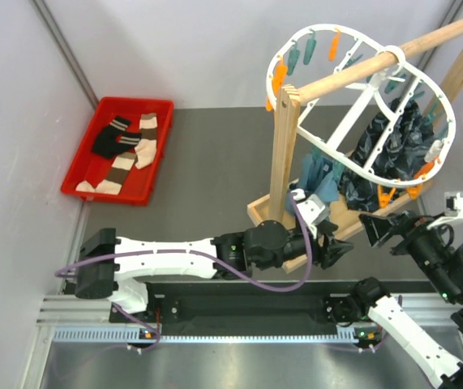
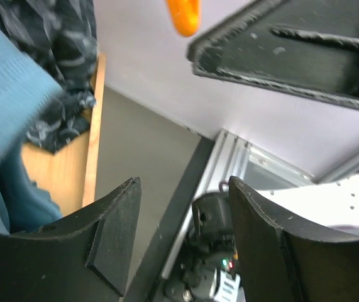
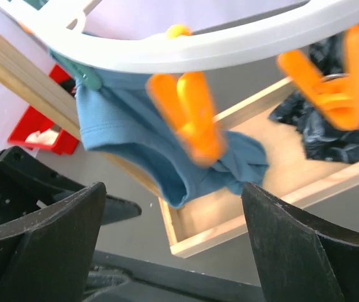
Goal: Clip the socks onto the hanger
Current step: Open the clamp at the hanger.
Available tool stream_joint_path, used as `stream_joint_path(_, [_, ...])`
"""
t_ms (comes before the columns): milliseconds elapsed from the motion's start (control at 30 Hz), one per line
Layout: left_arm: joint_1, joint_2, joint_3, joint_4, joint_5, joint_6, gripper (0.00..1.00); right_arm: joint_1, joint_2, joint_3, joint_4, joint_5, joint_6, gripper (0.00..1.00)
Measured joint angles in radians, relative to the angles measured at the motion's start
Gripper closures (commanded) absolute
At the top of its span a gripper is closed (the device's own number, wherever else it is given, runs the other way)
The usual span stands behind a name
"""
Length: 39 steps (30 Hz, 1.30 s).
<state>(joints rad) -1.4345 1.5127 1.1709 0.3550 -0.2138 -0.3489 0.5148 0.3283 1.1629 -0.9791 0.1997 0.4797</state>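
Both grippers are spread wide with nothing in them. The left gripper [image 2: 185, 242] and right gripper [image 3: 173, 245] are raised beside the hanger [image 1: 452, 121], which hangs on the wooden pole [image 1: 345, 73]. An orange peg [image 3: 195, 123] dangles just above the right one. The socks [image 1: 122, 150] lie in the red tray [image 1: 79, 166], far left on the surface [image 1: 207, 162], well apart from the hanger.

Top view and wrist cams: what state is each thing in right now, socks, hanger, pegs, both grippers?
socks: loose in the red tray, unclipped
hanger: hung on the wooden pole, tilted
blue cloth: pegged to the hanger, hanging
dark patterned cloth: hanging from the hanger
orange peg: dangling, holding nothing
left gripper: open, empty
right gripper: open, empty
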Motion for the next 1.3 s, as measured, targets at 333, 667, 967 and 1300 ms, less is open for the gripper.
stream_joint_path(333, [-0.001,0.130,0.064,0.244,-0.056,0.197,0.28,0.002,0.118,0.236,-0.126,0.107,-0.061,0.27])
stream_joint_path(667, [-0.003,0.310,0.097,0.512,-0.079,0.373,0.25,0.013,0.208,0.356,-0.175,0.135,-0.103,0.32])
stream_joint_path(967, [-0.003,0.360,0.126,0.670,-0.126,0.436,0.38,0.014,0.224,0.396,-0.201,0.045,-0.149,0.35])
stream_joint_path(1300, [0.011,0.381,0.261,0.619,-0.126,0.410,0.41,0.014,0.245,0.383,-0.203,-0.013,-0.171,0.40])
